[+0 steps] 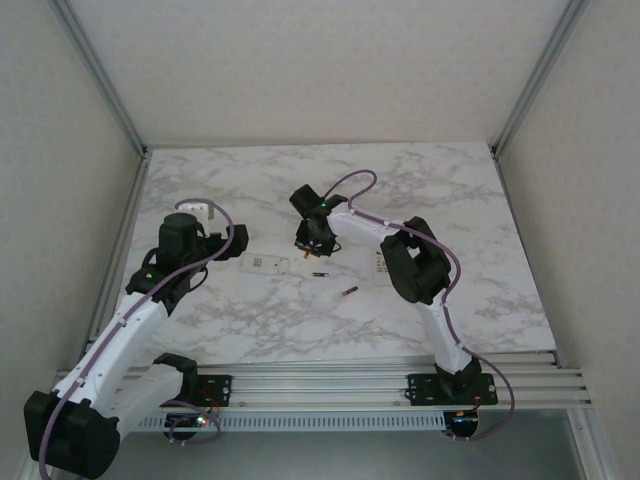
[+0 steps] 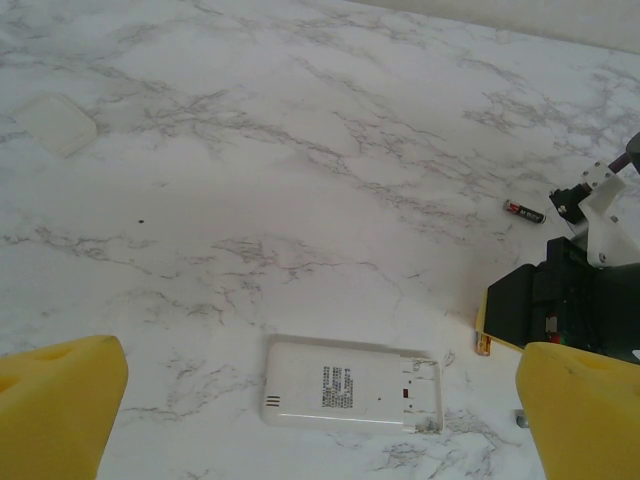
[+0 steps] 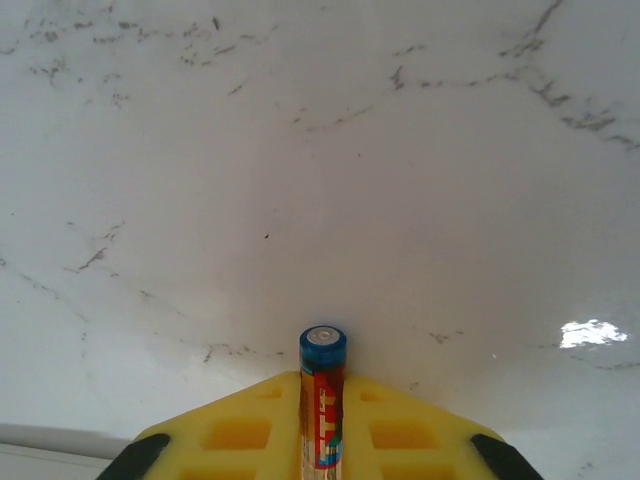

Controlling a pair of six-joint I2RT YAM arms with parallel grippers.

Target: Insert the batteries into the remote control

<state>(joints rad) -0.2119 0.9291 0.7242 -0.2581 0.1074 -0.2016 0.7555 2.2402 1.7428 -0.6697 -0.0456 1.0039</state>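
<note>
The white remote (image 2: pixel 352 397) lies back up on the marble table (image 2: pixel 300 150), its battery bay open at the right end; from above the remote (image 1: pixel 265 263) sits between the two grippers. My left gripper (image 2: pixel 321 352) hovers over it, open, its yellow fingers (image 2: pixel 60 400) wide apart. My right gripper (image 3: pixel 322 385) is shut on a battery (image 3: pixel 322 410) with a red and blue wrap, lying flat between the pads, just right of the remote (image 1: pixel 313 243). Three loose batteries (image 1: pixel 319 273) (image 1: pixel 349 291) lie on the table, one of them a dark battery (image 2: pixel 523 211) in the left wrist view.
A clear flat cover (image 2: pixel 58 122) lies apart on the table, far from the remote. A white flat item (image 1: pixel 383 262) sits partly under the right arm. Grey walls with metal rails enclose the table on three sides.
</note>
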